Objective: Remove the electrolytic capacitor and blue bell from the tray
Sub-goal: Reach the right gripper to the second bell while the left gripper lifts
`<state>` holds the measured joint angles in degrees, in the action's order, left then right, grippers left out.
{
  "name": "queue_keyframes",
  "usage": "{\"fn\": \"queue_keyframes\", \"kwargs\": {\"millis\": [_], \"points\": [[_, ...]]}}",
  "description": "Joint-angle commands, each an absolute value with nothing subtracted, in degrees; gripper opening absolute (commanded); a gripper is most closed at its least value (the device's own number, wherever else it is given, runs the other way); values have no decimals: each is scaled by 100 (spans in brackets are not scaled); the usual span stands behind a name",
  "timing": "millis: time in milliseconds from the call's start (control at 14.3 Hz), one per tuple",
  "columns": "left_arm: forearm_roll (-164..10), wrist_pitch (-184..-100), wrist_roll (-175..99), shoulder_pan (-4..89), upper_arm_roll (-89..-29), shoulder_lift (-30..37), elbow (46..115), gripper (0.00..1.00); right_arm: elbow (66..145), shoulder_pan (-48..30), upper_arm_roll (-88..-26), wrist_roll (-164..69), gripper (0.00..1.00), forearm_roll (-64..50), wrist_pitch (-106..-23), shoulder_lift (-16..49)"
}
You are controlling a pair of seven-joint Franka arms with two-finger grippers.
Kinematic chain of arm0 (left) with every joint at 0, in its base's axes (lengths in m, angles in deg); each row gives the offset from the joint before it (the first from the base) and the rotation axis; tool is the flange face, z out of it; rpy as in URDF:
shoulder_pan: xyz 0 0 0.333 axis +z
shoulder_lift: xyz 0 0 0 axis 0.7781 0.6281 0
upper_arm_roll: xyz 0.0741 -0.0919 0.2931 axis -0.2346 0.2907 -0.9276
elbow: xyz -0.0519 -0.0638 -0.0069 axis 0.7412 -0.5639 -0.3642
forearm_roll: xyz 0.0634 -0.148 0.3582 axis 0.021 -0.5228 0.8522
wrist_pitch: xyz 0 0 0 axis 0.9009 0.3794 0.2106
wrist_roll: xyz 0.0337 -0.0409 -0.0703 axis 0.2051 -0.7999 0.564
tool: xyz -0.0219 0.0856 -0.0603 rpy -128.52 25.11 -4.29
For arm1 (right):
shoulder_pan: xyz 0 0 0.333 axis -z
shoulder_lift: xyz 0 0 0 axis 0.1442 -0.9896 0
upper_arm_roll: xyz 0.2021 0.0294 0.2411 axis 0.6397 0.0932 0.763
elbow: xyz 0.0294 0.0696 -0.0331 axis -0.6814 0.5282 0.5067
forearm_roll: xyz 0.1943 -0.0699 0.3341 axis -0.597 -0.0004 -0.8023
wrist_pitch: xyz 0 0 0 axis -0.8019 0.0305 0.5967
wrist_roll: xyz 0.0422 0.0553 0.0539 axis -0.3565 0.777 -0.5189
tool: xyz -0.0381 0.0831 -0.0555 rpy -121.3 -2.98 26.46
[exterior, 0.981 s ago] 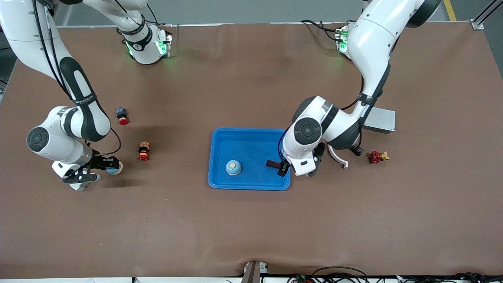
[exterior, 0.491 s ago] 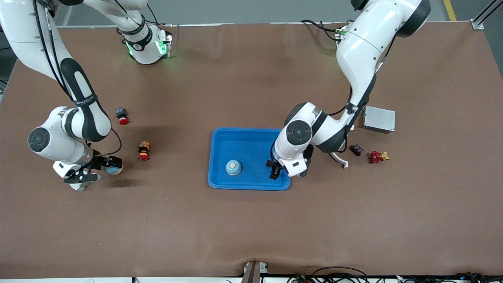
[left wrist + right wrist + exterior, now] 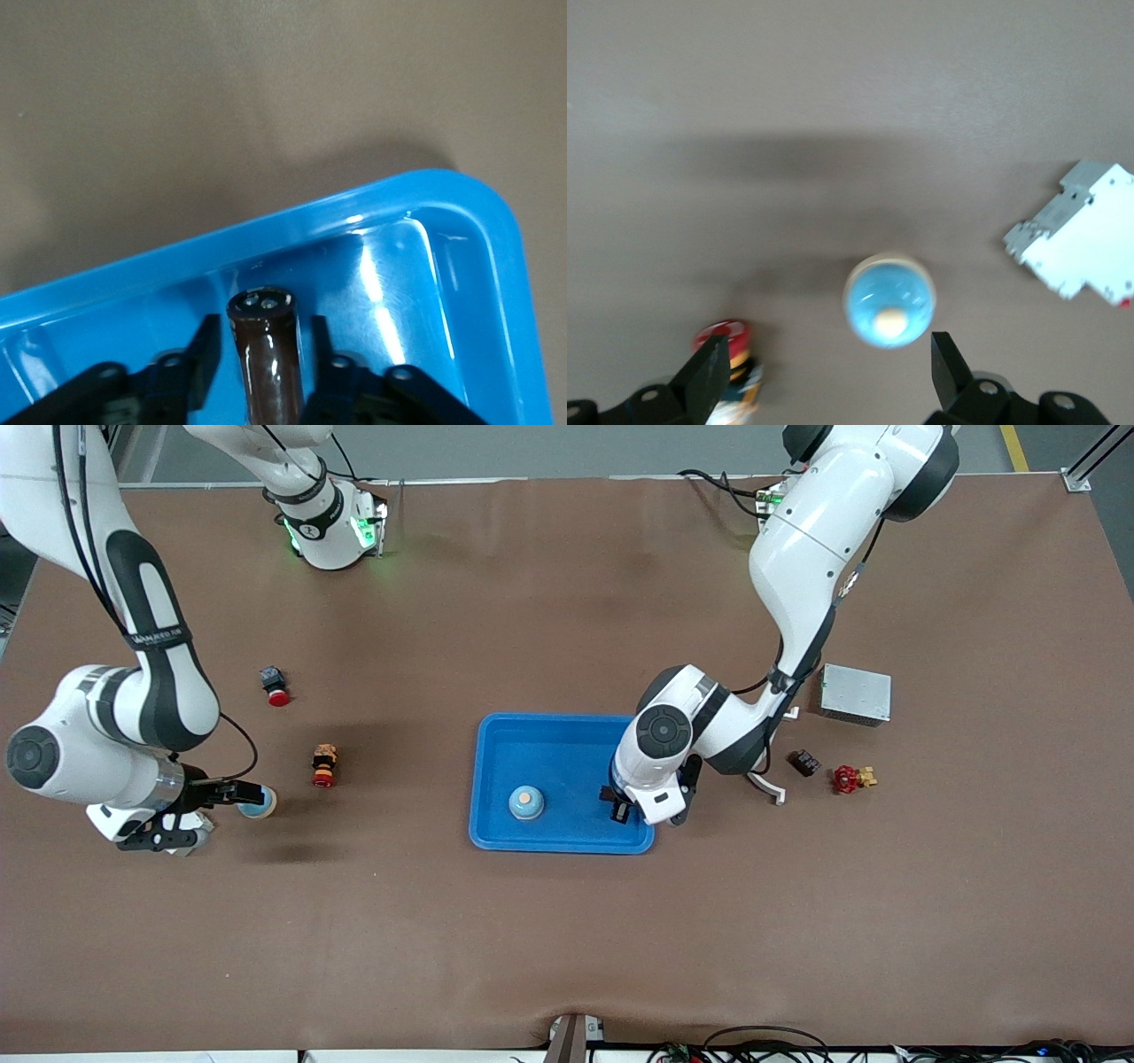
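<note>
A blue tray (image 3: 567, 722) lies mid-table, and its rim (image 3: 483, 195) shows in the left wrist view. My left gripper (image 3: 620, 808) is low in the tray's corner toward the left arm's end. A dark brown capacitor (image 3: 266, 354) lies between its fingers with a gap on each side, so it is open (image 3: 264, 332). A light blue bell (image 3: 526, 802) stands in the tray. A second blue bell (image 3: 257, 802) stands on the table at the right arm's end. My right gripper (image 3: 217, 804) is beside it, wide open (image 3: 828, 354), with the bell (image 3: 889, 301) just past its fingertips.
A red and yellow stacked part (image 3: 324, 765) and a red push button (image 3: 275, 684) lie near the right arm. A white breaker (image 3: 1076, 230) lies by the bell. A grey box (image 3: 855, 693), white curved piece (image 3: 766, 784), dark part (image 3: 804, 762) and red valve (image 3: 849, 779) lie past the tray.
My left gripper moved lower, open, to the capacitor in the tray's corner. My right arm rose and opened its gripper wide, and the bell stayed on the table.
</note>
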<state>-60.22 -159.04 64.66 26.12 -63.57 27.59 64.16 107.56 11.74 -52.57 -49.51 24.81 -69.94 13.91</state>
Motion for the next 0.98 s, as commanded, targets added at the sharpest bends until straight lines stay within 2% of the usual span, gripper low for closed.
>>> {"fn": "queue_keyframes", "kwargs": {"millis": [0,210,420,701,911], "points": [[-5757,-15964,6565,2481,-6431,2764,6325,0,10673,629,-5258,-3825,100,2442,-6700,1592],[-5229,-15789,6529,2507,-6422,2597,6325,0,10629,92,-5250,-2585,100,2442,-6717,1672],[-5254,-14886,5907,2682,-6396,2150,6316,0,10446,-584,-5241,-969,100,2433,-6752,1689],[-5447,-13962,5100,3621,-5931,1552,6447,0,10051,-1559,-5250,711,100,2442,-6805,1584],[-5589,-13855,4527,4360,-5693,1174,6851,0,9594,-2088,-5250,1643,100,2495,-6962,1085]]}}
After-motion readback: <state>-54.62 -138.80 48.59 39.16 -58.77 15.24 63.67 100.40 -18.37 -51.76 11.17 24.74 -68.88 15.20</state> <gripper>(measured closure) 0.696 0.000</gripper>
